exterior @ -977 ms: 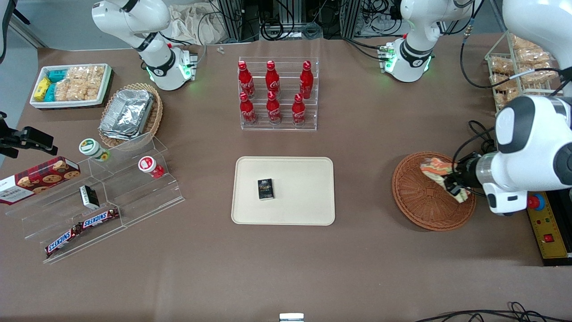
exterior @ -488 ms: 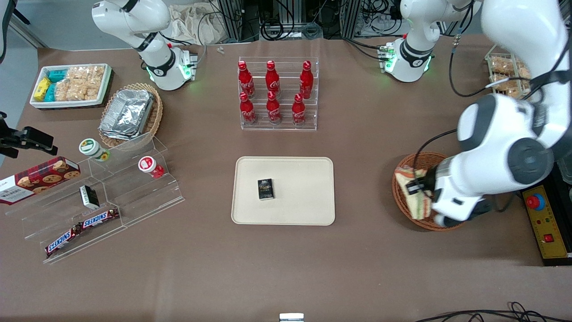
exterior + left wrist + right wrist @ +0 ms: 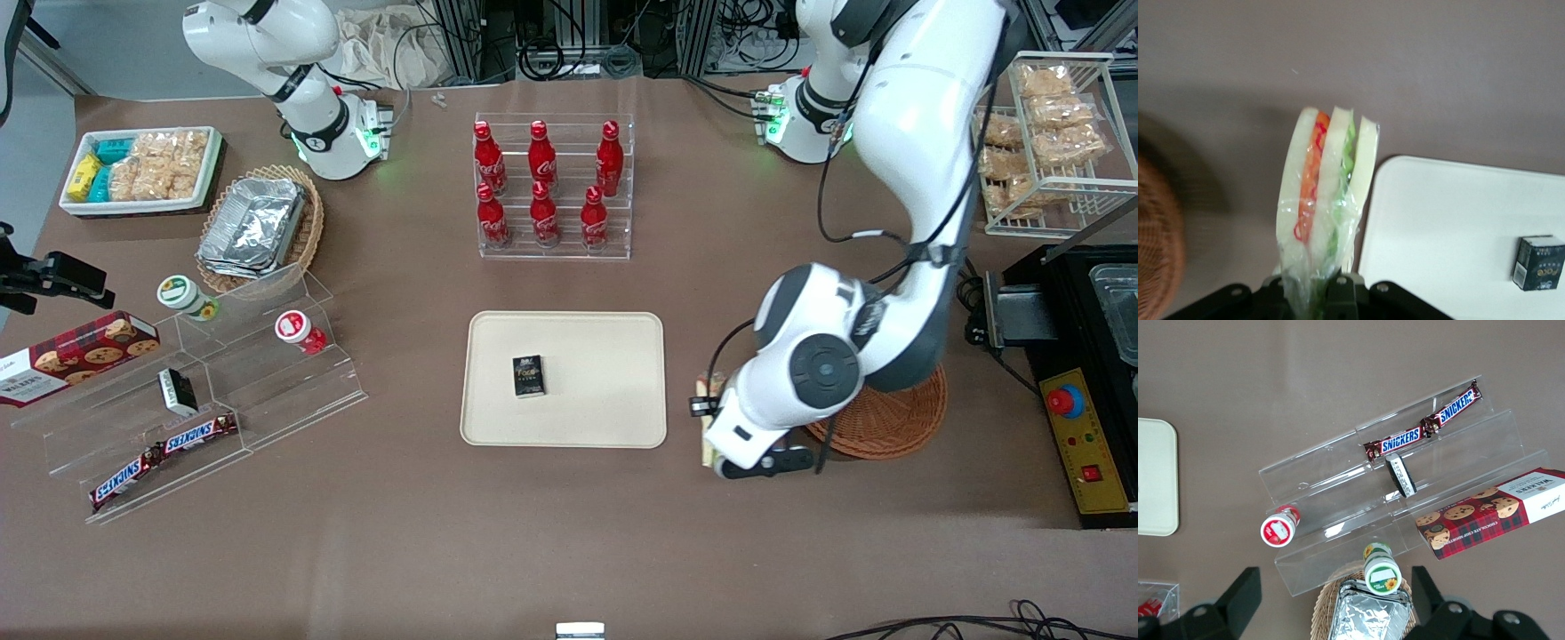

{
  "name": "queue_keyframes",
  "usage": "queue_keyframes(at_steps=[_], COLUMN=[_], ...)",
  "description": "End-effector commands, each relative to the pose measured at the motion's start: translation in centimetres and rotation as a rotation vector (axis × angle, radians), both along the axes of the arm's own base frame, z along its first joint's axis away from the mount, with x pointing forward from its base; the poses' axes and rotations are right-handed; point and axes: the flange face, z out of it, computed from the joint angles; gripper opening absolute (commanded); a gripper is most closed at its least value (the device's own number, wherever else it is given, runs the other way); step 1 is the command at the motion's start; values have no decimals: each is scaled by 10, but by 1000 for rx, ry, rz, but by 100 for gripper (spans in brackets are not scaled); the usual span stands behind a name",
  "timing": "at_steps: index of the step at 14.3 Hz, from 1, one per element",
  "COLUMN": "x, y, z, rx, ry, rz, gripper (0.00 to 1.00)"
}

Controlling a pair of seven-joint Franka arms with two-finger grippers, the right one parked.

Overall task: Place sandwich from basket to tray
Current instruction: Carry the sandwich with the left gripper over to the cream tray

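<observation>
My left gripper [image 3: 709,420] is shut on the sandwich [image 3: 1325,200], a clear-wrapped wedge with white bread and orange, red and green filling. It holds the sandwich above the bare table, between the reddish-brown wicker basket [image 3: 889,425] and the cream tray [image 3: 605,356]. In the front view only slivers of the sandwich [image 3: 708,388] show past the arm. In the left wrist view the gripper [image 3: 1321,293] pinches the wrap's narrow end, with the tray's edge [image 3: 1451,220] on one side and the basket's rim [image 3: 1155,247] on the other. The arm covers most of the basket.
A small black box [image 3: 528,375] lies on the tray. A clear rack of red cola bottles [image 3: 551,187] stands farther from the camera than the tray. A clear stepped shelf of snacks [image 3: 204,391] lies toward the parked arm's end. A yellow control box [image 3: 1089,453] sits beside the basket.
My gripper has lowered the sandwich from above the basket and carried it sideways toward the tray, to just short of the tray's edge. The basket stays where it was.
</observation>
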Motion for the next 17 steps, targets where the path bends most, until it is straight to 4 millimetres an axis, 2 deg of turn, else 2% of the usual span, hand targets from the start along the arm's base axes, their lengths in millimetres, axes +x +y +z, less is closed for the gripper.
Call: queue_keyframes(at_steps=[1, 3, 5, 8, 11, 12, 13, 14, 15, 17], x=[-7, -24, -39, -57, -65, -65, -65, -67, -68, -66], y=[-43, -77, -98, -113, -114, -115, -114, -114, -114, -112], z=[-20, -40, -57, -77, -90, -90, -91, -93, -91, -80], rx=[-4, -4, 8, 31, 38, 37, 39, 47, 46, 41], ry=[-10, -3, 19, 48, 70, 70, 72, 76, 75, 66], rz=[0, 2, -18, -48, -53, -52, -53, -57, -58, -53], gripper=[0, 0, 0, 0, 0, 6, 20, 90, 100, 100])
